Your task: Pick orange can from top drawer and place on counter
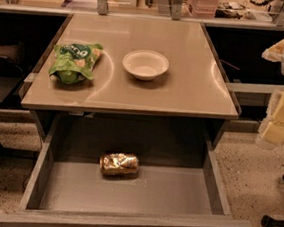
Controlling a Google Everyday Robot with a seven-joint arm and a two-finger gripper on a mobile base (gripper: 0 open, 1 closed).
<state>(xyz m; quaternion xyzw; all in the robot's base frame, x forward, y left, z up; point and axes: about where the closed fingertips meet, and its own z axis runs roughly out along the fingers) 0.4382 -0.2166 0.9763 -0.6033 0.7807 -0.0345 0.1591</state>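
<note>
Camera view looks down from the near side onto the top drawer (169,194), which stands fully open toward the viewer with its long front panel nearest. On the flat grey bottom, toward the far half and a little left of centre, the orange can (119,164) lies on its side with its ends pointing left and right. Nothing touches it, and the space above it is open, which should allow a reach from overhead. Lying down, it may roll if nudged.

Off to the right, outside the drawer and well apart from the can, the gripper (277,123) hangs well above counter height. It is spread wide open. It holds nothing that shows.

Farther back, the counter (199,91) overhangs the drawer's far end. A green snack bag (75,62) lies at its left and a white bowl (145,64) sits near the middle. The bare right part looks the likeliest spot for setting the can down. The pick has not yet begun.
</note>
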